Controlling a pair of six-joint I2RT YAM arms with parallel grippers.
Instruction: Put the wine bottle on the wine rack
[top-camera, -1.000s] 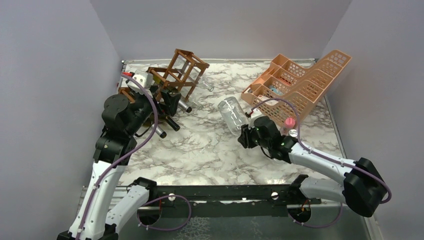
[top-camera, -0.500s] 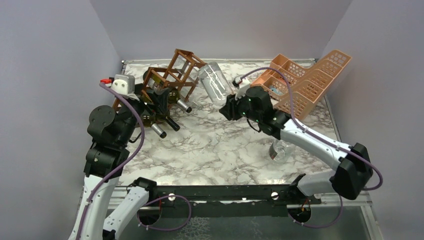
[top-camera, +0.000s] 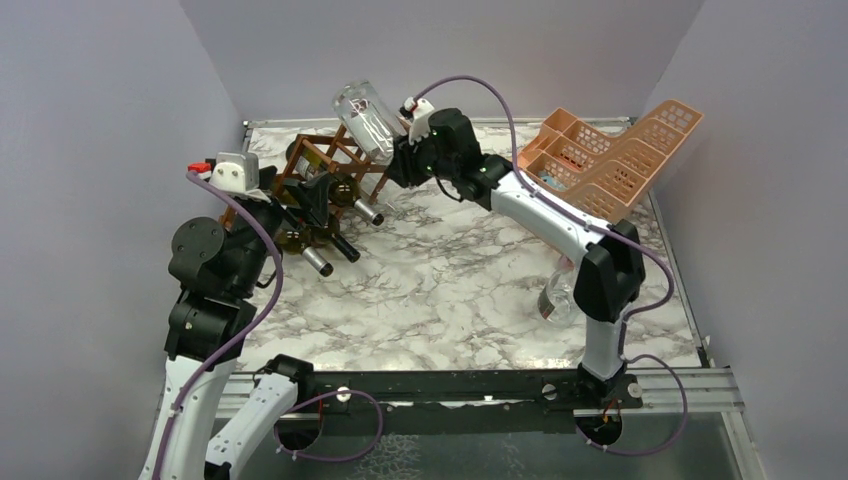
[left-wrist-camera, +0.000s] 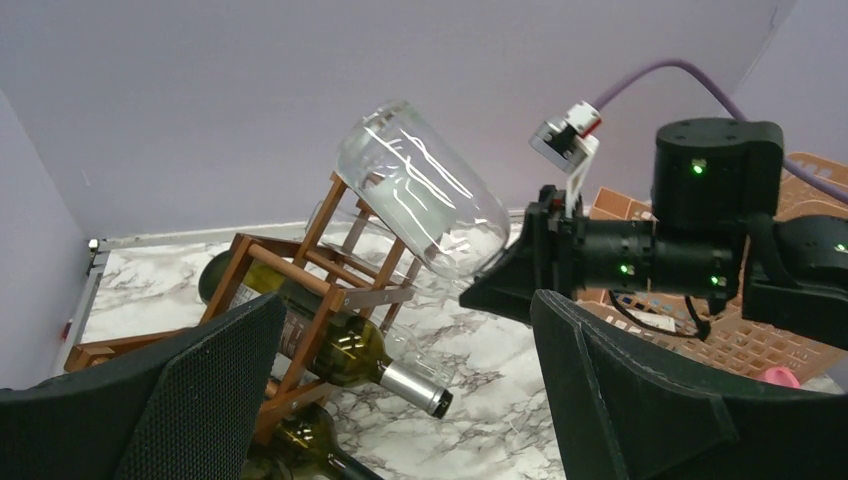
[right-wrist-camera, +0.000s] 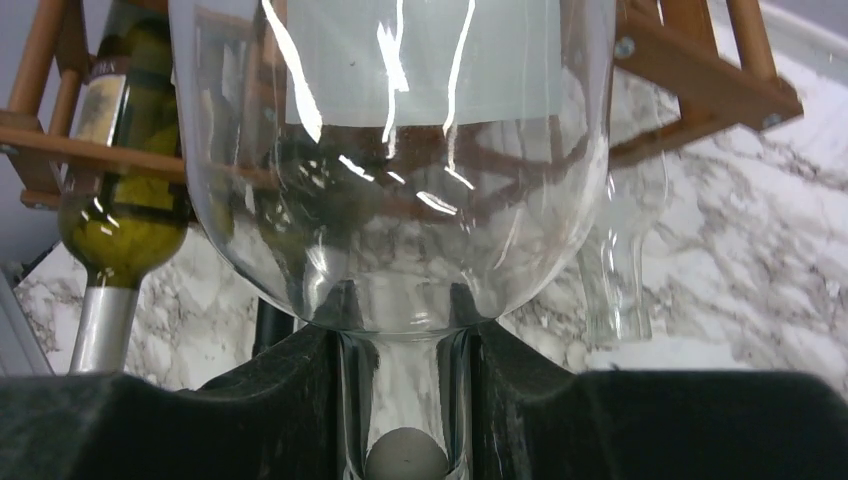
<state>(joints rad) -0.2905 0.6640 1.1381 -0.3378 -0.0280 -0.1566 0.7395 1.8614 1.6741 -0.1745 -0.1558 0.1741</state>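
Gripping the clear wine bottle (top-camera: 368, 118) by its neck, the right gripper (top-camera: 402, 160) holds it tilted, base uppermost, just above the top edge of the wine rack (top-camera: 335, 160). I'd reckon it should line the base up with a free cell, then slide it in gently. The left gripper (top-camera: 318, 197) sits beside the rack, fingers spread, holding nothing

I'm seeing the wine bottle (right-wrist-camera: 390, 150) as clear glossy glass, throwing bright streaks. The wine rack (left-wrist-camera: 290, 268) is showing smooth brown wood. The left hand (left-wrist-camera: 408, 300) fingers (left-wrist-camera: 200, 400) are looking matt black, finely rough like mesh. The bench (top-camera: 440, 290) is gleaming like polished marble, and the basket rack (top-camera: 620, 165) is reading as matt peach plastic.
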